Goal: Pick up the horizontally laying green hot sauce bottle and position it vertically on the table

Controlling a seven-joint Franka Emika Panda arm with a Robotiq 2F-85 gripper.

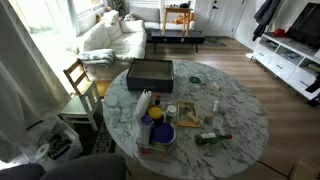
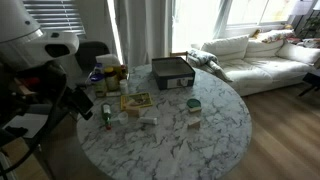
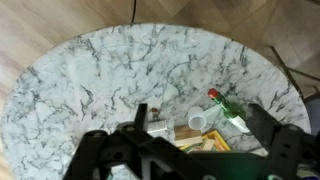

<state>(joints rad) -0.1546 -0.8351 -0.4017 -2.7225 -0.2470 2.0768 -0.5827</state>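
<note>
Near the rim of the table (image 1: 240,105), one green hot sauce bottle (image 1: 213,138) is seen lying flat, its long axis roughly along that rim, its red cap at the upper left in the wrist view. Above the table, the one gripper (image 3: 198,130) is spread wide and empty; it is blurred and cut off below.

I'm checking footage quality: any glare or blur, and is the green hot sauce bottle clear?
In an exterior view the window blows out white; in an exterior view the green hot sauce bottle is tiny but discernible; in the wrist view the gripper is dark and soft, the bottle sharper.
</note>
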